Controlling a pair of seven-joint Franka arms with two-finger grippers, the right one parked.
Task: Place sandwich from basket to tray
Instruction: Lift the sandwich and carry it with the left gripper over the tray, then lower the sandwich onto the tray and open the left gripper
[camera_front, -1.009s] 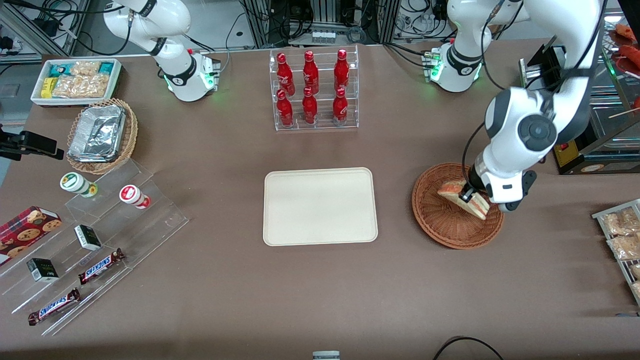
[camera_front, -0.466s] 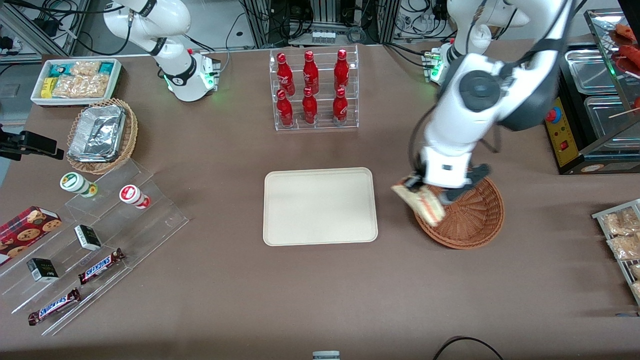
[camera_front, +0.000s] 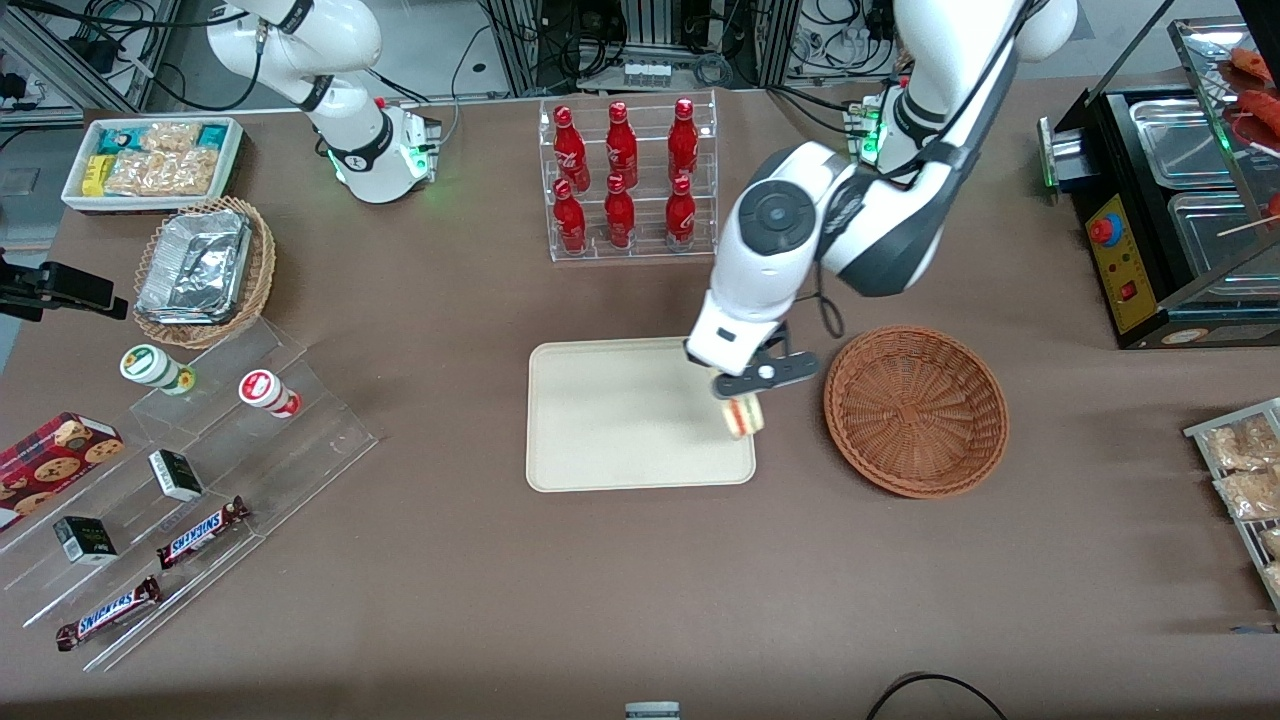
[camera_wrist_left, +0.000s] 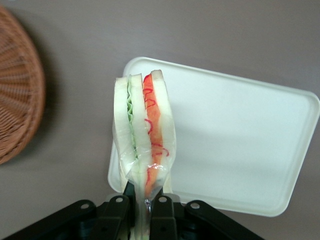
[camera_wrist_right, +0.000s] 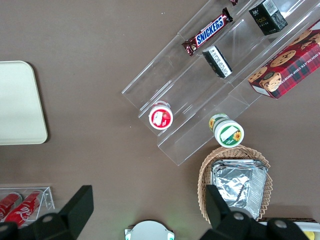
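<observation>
The brown worktop (camera_front: 640, 600) is occupied by the cream tray (camera_front: 620, 420) and, just beside it toward the working arm's end, the wicker basket (camera_front: 915, 410), in which nothing is seen. The end effector (camera_front: 745, 395) is held above the tray's edge nearest the basket, its 2 fingers (camera_wrist_left: 162, 212) clamped on the sandwich (camera_wrist_left: 142, 135), which is lifted clear of the tray.

Count on the counter:
- sandwich (camera_front: 742, 415): 1, pinched in the 1 working claw (camera_front: 740, 396) above the tray edge nearest the basket
- tray (camera_front: 620, 415): 1
- basket (camera_front: 915, 410), reddish-brown: 1
- red bottles (camera_front: 621, 140): 6, in 1 clear rack (camera_front: 633, 250)
- Snickers bars (camera_front: 203, 532): 2
- lidded cups (camera_front: 150, 366): 2
- small dark boxes (camera_front: 176, 474): 2
- cookie box (camera_front: 55, 455): 1
- tan wicker basket (camera_front: 258, 290): 1
- white snack bin (camera_front: 150, 205): 1
</observation>
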